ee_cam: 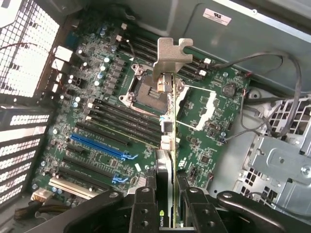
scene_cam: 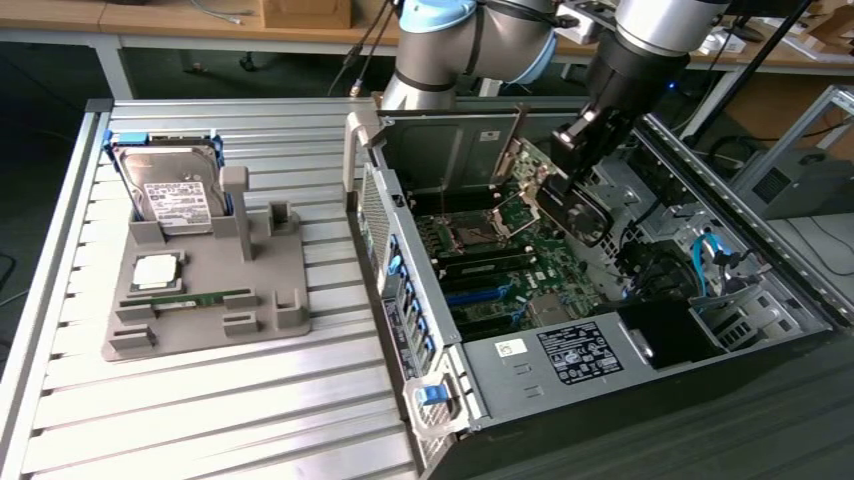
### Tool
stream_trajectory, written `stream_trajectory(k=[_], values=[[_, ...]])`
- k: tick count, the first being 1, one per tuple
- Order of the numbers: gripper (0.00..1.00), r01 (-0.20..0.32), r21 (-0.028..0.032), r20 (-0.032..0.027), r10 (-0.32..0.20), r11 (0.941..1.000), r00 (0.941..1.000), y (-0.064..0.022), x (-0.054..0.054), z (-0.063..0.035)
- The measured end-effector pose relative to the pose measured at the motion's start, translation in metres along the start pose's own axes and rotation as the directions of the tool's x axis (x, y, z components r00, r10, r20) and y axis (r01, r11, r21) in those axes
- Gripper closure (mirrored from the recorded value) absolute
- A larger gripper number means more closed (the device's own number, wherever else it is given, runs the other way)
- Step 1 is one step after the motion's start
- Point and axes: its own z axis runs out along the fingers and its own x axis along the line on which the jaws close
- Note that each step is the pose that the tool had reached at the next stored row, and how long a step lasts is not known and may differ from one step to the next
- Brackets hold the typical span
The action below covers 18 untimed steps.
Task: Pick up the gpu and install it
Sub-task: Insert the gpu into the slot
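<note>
In the upper right of the exterior view, the arm [scene_cam: 641, 40] is reaching down into the open computer case [scene_cam: 534, 372], and its jaws are pinching the gpu [scene_cam: 561, 195] from both sides. The gpu is hanging tilted inside the case, raised above the motherboard [scene_cam: 487, 265], in the upper middle of the frame. Its green board is facing the exterior view's left and its black cooler block is facing the right.

In the wrist view the gpu [ee_cam: 167, 126] is showing edge-on and running away from the camera. Two black fingers [ee_cam: 145, 204] are pressing against its flat faces, and its silver metal bracket [ee_cam: 171, 56] is jutting out at the far end. Beneath it the motherboard [ee_cam: 97, 111] is lying flat in the case, with the processor socket [ee_cam: 146, 90] just beside the card's line and a blue slot [ee_cam: 99, 145] further off.

In the left half of the exterior view, a grey holder [scene_cam: 274, 320] is sitting on the slatted metal surface [scene_cam: 200, 420]. It is carrying a hard drive [scene_cam: 167, 195] standing upright at the back, with a processor chip [scene_cam: 156, 270] and a RAM stick [scene_cam: 200, 298] lying flat nearer the front.
</note>
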Motion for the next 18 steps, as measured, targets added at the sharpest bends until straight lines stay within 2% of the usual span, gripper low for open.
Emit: stream_trajectory(k=[9, 18], values=[[0.73, 0.070, -0.0019, -0.0022, -0.070, 0.9975, 0.9975, 0.0000, 0.0000, 0.0000], [0.73, 0.148, -0.0041, -0.0044, -0.148, 0.9890, 0.9890, 0.0000, 0.0000, 0.0000]])
